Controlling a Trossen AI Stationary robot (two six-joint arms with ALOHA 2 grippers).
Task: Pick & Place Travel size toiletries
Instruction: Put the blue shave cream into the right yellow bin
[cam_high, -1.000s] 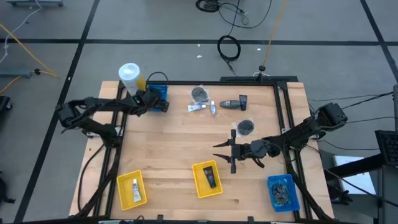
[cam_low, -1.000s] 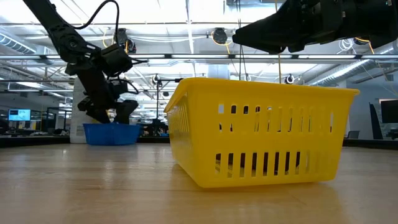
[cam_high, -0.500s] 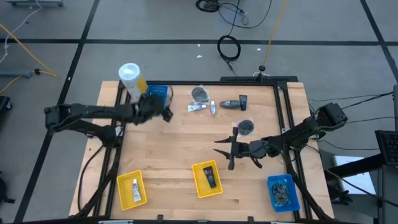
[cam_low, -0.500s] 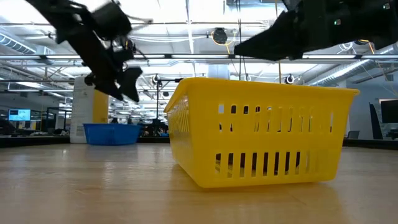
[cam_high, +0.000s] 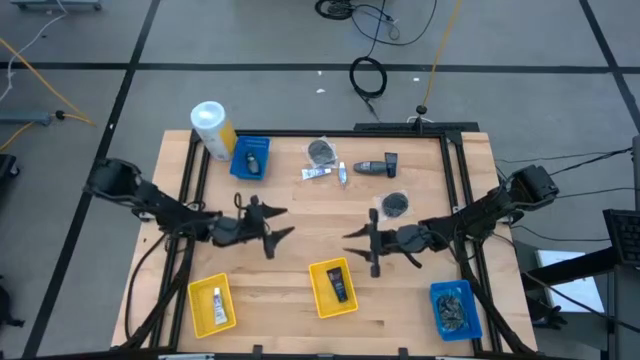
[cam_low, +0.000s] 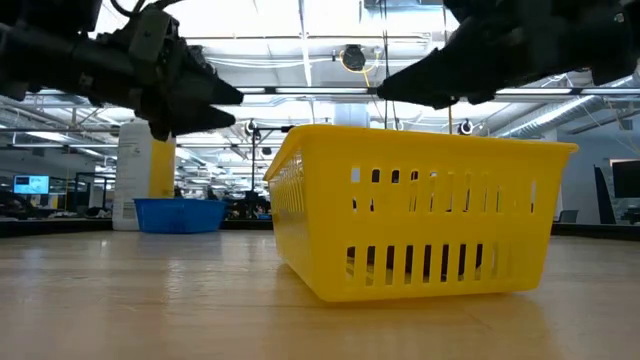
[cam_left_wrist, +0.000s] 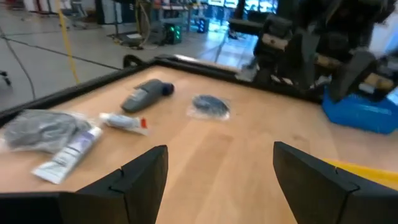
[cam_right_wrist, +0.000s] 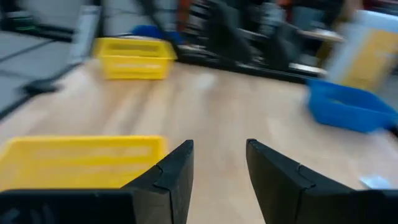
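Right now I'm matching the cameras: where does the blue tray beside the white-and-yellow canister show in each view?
High view: blue tray at the table's back left corner.
Low view: far back, at left.
Left wrist view: not in it.
Right wrist view: far across the table.
Shared landmark: canister beside it.

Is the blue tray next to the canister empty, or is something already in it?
Not empty. The high view shows one small dark bottle lying inside the blue tray beside the canister.
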